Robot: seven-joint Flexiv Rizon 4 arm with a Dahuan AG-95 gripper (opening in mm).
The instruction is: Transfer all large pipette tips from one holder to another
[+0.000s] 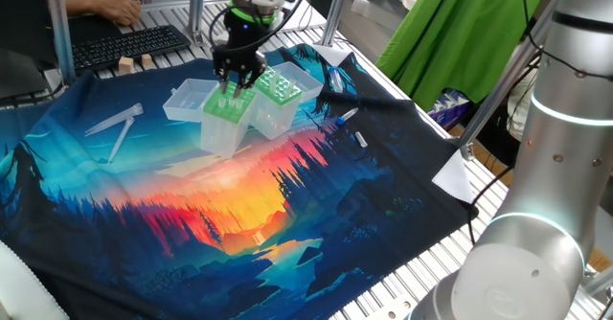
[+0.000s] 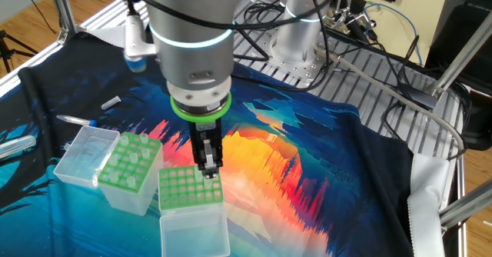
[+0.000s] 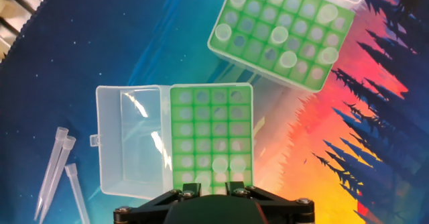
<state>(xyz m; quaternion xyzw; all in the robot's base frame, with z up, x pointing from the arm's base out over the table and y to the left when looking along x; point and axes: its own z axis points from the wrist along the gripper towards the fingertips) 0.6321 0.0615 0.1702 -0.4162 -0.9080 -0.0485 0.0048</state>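
Note:
The plain light-green holder [image 3: 177, 130] lies just beneath my gripper [image 3: 212, 187], with its lid swung open at one side. A few clear pipette tips [image 3: 220, 162] stand in its nearest rows. My gripper [image 1: 235, 82] hangs just over that end of this holder [image 1: 222, 119]. Its jaws stand apart and nothing shows clamped between them. The other fixed view has the fingertips [image 2: 207, 168] at the holder's edge [image 2: 188, 189]. The other holder, with a dotted green top [image 3: 216, 39], stands beside it [image 1: 280, 88] and carries several tips [image 3: 279, 34].
Three loose tips [image 3: 53, 163] lie on the printed cloth beside the open lid [image 3: 127, 140]. Small pen-like items [image 1: 345, 117] lie beyond the holders. A keyboard [image 1: 134, 44] and a person's hand are at the back. The arm's base [image 1: 536, 215] fills the right foreground.

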